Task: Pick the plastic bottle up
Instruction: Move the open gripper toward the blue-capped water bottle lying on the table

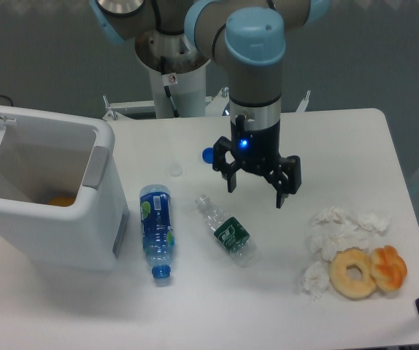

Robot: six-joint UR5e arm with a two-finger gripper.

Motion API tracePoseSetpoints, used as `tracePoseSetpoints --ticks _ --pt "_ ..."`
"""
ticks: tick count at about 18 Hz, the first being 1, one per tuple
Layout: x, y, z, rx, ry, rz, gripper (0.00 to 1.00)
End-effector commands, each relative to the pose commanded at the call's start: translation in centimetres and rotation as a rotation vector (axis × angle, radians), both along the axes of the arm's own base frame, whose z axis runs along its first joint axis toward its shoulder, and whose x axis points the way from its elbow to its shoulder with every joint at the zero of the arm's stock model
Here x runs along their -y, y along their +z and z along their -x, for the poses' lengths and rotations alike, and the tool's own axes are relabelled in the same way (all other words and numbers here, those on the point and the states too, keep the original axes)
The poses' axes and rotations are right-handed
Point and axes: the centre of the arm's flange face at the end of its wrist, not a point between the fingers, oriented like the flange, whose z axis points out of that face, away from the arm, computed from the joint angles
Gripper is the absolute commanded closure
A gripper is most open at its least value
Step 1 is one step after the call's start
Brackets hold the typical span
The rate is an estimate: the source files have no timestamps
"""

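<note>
Camera view from the front shows you one white table [282,306] with the arm over its middle. Look at the gripper [255,189]: its two black fingers are spread wide apart, and nothing is between them. It hangs above the table and touches nothing. A small blue light glows on its body.

You can see the plastic bottle [155,229] lying flat on its side, off to the gripper's left in the picture and nearer the front edge. It is blue and see-through, with a blue label, a green mark and a blue cap pointing to the front edge. It lies just beside the white bin [45,197] at the table's left edge.

Between that bottle and the gripper lies a smaller clear bottle [226,231] with a dark green label. It looks crinkled.

Near the right front corner you see crumpled white tissues [333,230] and a round donut beside a bread bun. A loose blue cap [208,154] sits behind the gripper.
</note>
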Motion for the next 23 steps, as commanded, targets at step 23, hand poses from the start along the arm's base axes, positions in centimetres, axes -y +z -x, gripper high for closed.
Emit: tracePoseSetpoints --ticks 23 --pt "-7.7 -9.3 -5.1 0.324 0.372 -0.005 0.0"
